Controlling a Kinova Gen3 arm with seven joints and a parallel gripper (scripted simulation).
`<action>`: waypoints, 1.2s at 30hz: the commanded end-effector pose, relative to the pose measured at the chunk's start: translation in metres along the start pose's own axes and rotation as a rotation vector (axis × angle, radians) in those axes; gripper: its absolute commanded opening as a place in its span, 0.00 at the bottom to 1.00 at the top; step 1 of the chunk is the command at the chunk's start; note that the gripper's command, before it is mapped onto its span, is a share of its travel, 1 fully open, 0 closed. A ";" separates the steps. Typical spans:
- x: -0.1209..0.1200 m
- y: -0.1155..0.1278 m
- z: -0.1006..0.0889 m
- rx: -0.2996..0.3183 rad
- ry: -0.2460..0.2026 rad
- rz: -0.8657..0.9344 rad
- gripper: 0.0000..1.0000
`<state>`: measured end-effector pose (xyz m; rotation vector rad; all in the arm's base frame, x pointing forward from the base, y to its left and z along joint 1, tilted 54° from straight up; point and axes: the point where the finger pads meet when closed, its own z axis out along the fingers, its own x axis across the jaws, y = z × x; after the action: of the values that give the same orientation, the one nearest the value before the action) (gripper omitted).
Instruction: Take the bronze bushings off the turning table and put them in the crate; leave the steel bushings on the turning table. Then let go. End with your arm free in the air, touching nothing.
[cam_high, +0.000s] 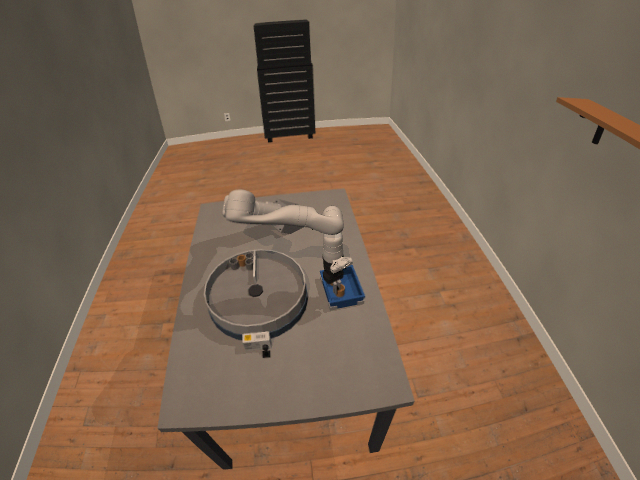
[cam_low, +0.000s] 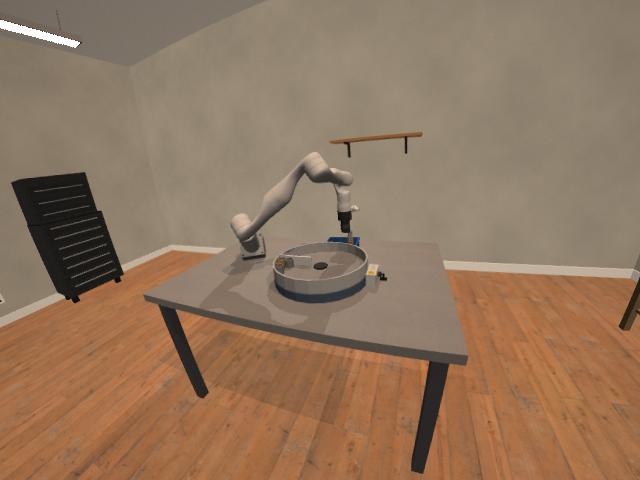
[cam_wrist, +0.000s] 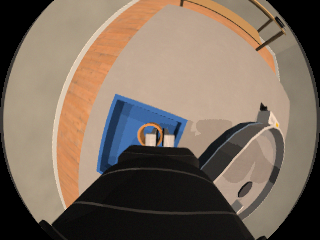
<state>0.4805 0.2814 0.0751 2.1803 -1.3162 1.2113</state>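
Claw (cam_wrist: 160, 139) pinching bronze ring (cam_wrist: 146, 131), hanging low inside blue crate (cam_high: 356, 287). Other rings sitting bunched (cam_high: 241, 260) at turning table (cam_high: 289, 317) rim, on grey surface (cam_high: 320, 372).

Lower half of the bronze bushing (cam_wrist: 148, 132) behind the end effector (cam_wrist: 160, 139) fingers, crate (cam_wrist: 116, 135) partly covered.

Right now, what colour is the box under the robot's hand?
Blue; the crate shows best in the wrist view.
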 end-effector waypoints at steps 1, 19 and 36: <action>0.000 0.000 -0.001 0.002 -0.001 0.000 0.00; 0.000 0.000 0.008 0.002 -0.001 0.000 0.00; 0.000 0.000 0.016 0.002 -0.001 0.000 0.00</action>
<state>0.4890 0.2704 0.0650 2.1800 -1.3163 1.2111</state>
